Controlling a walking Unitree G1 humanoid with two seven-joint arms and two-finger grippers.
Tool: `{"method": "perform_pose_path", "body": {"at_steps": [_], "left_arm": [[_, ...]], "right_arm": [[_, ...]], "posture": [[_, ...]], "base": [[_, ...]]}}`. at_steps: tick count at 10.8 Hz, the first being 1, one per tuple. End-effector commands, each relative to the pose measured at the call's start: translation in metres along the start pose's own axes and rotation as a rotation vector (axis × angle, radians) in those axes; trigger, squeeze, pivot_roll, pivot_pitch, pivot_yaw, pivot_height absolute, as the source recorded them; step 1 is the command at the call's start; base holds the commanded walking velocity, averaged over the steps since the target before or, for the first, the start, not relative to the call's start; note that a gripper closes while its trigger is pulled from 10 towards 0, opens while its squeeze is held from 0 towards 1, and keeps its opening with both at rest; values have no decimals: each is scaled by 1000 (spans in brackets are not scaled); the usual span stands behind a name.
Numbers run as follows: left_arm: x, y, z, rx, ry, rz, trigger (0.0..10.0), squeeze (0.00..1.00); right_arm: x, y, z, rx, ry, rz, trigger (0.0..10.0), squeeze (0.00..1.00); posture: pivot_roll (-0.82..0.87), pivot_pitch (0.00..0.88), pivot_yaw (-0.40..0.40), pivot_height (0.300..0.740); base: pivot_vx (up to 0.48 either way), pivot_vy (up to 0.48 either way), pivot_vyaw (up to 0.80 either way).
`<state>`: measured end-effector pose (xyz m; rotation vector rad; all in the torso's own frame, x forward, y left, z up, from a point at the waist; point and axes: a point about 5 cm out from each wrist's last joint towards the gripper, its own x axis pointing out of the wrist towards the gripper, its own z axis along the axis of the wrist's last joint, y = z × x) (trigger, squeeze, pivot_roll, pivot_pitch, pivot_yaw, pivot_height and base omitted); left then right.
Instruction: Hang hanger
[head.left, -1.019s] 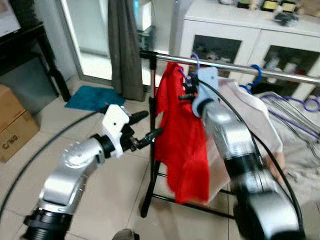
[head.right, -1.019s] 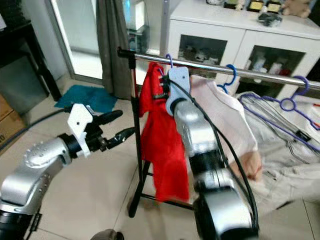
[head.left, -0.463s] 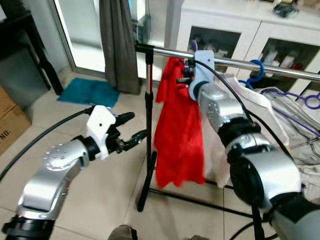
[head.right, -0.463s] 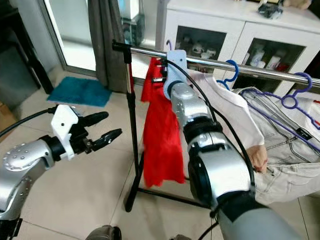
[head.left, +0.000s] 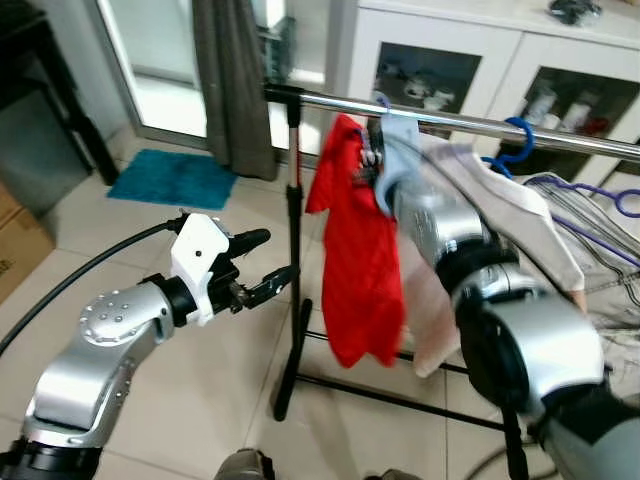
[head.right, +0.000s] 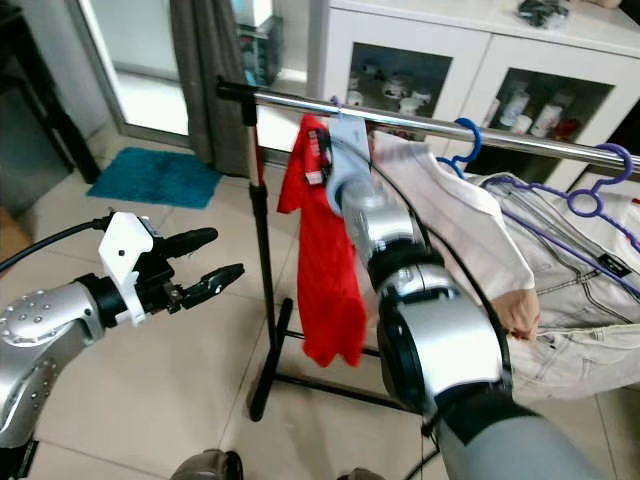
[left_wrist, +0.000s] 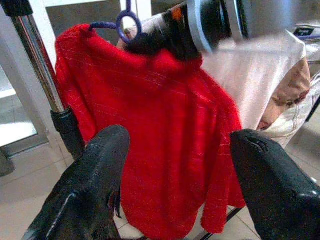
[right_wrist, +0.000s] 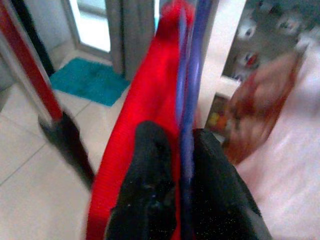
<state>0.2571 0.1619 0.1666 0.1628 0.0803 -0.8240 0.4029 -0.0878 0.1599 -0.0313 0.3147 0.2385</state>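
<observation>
Landmark: garment rail (head.left: 470, 122), a chrome bar on a black upright stand (head.left: 291, 290).

1. Left pincer (head.left: 262, 266): hovered on the near side of the stand, short of the rail and level with the shirt's midsection; its two black fingers (left_wrist: 95, 185) were spread wide, holding nothing, pointed toward the shirt.

2. Floor (head.left: 190, 400): pale tiles under the stand's base.

3. Red shirt (head.left: 360, 260): hung from the rail just beside the stand's upright, draped over the hanger, hem reaching partway down the stand.

4. Hanger (right_wrist: 187, 95): purple wire, carrying the red shirt. Its hook (left_wrist: 127, 20) was at the rail, close to the upright; whether it rested fully on the bar could not be told.

5. Right pincer (right_wrist: 180, 175): raised to the rail at the shirt's collar, its fingers pressed narrow around the purple wire of the hanger and the red fabric beside it. The arm was blurred in the eye views.

6. White garment (head.left: 500, 230): hung from the rail just beyond the red shirt, on the side away from the upright.

7. Blue hanger hook (head.left: 516, 140): on the rail, farther along from the upright.

8. Teal mat (head.left: 170, 180): on the floor behind the stand.

9. Grey curtain (head.left: 232, 80): behind the rail's end, near the upright.

10. White cabinet (head.left: 500, 60): glass-fronted, behind the rail.
</observation>
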Motion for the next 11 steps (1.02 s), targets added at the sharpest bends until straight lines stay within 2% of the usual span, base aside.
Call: {"method": "perform_pose_path", "body": {"at_steps": [1,2,3,4,5,6,7,8,9,10,11], "left_arm": [[4,1,1,-57,-71,81,10000,0],[6,1,0,-78,-85,103,10000,0],[8,2,-2,-85,-91,144,10000,0],[9,6,-7,-91,-91,209,10000,0],[11,12,-8,-110,-118,302,10000,0],[12,12,-8,-104,-129,320,10000,0],[14,10,-7,-100,-136,327,10000,0],[19,2,-3,-89,-156,334,10000,0],[18,0,-2,-87,-157,347,10000,0],[16,-1,-4,-87,-152,360,10000,0],[18,-3,-9,-89,-138,353,10000,0]], "right_arm": [[-4,-7,2,-6,-85,45,10000,1000],[-5,-8,5,-11,-122,60,10000,1000],[-13,-11,13,0,-222,95,10000,1000],[-30,-17,26,20,-364,110,10000,1000],[-63,-26,38,20,-534,99,10000,98],[-75,-27,36,28,-566,123,10000,0],[-84,-26,32,63,-578,138,10000,0],[-101,-20,4,81,-545,126,10000,0],[-108,-19,-6,142,-523,93,10000,0],[-115,-12,-16,156,-507,68,10000,0],[-118,-4,-24,121,-480,72,10000,0]], "posture": [[61,69,2,740],[58,66,5,740],[51,63,12,740],[32,56,26,740],[16,48,38,740],[8,42,40,740],[7,39,39,740],[15,31,14,740],[21,33,5,740],[22,33,4,740],[-1,31,19,740]], "base": [[0,0,0],[0,0,0],[0,0,0],[0,0,0],[0,0,0],[0,0,0],[0,0,0],[0,0,0],[0,0,0],[0,-360,0],[0,-371,0]]}}
